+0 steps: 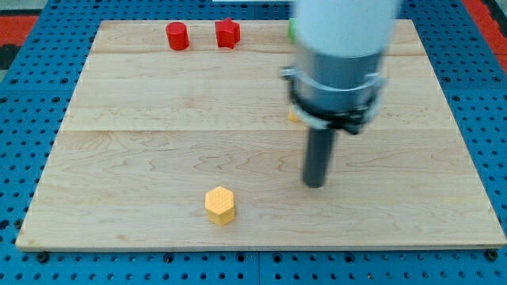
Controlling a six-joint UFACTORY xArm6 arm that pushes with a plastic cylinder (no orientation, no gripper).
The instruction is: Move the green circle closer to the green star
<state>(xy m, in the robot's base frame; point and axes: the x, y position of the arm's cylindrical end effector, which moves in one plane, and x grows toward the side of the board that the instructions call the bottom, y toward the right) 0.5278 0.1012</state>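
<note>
My tip (315,184) rests on the wooden board (142,150), right of centre and away from every block. A sliver of a green block (291,30) shows at the view's top, mostly hidden behind the arm's body; its shape cannot be made out. No second green block shows. A bit of a yellow block (292,116) peeks out at the arm's left edge, above my tip.
A red cylinder (177,36) and a red star-like block (227,33) stand near the board's top edge. A yellow hexagon (220,205) lies near the bottom, left of my tip. Blue pegboard (24,119) surrounds the board.
</note>
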